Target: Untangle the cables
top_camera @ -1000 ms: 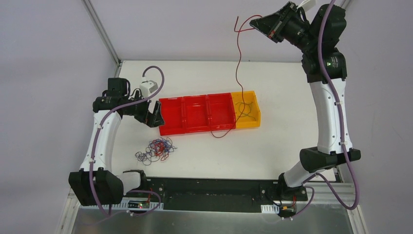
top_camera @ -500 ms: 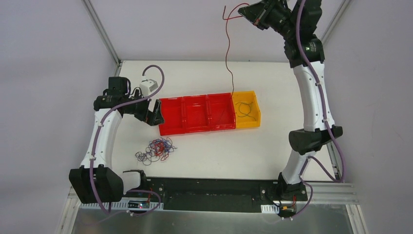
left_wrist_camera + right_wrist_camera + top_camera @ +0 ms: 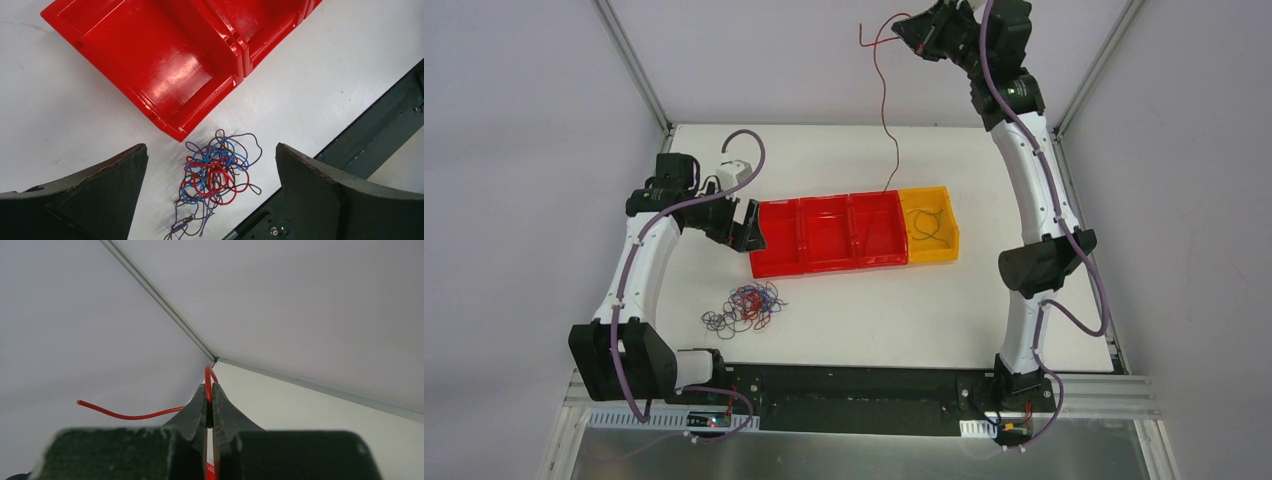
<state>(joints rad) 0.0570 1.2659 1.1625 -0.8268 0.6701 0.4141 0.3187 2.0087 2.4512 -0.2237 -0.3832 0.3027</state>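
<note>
A small tangle of thin red, blue and purple cables (image 3: 744,306) lies on the white table, in front of the bins; it also shows in the left wrist view (image 3: 216,179). My right gripper (image 3: 898,27) is raised high at the back and is shut on a single red cable (image 3: 884,110), which hangs down to the red bins; the pinched wire shows in the right wrist view (image 3: 208,377). My left gripper (image 3: 749,228) is open and empty, beside the left end of the red bins, apart from the tangle.
A row of red bins (image 3: 828,234) and a yellow bin (image 3: 932,226) holding a dark thin cable stand mid-table. The dark front rail (image 3: 844,385) runs along the near edge. The enclosure's metal frame posts (image 3: 634,62) rise behind.
My right gripper has swung slightly down and to the left with the red cable, its lower end now hanging at the red bins. The left gripper has shifted slightly right.
</note>
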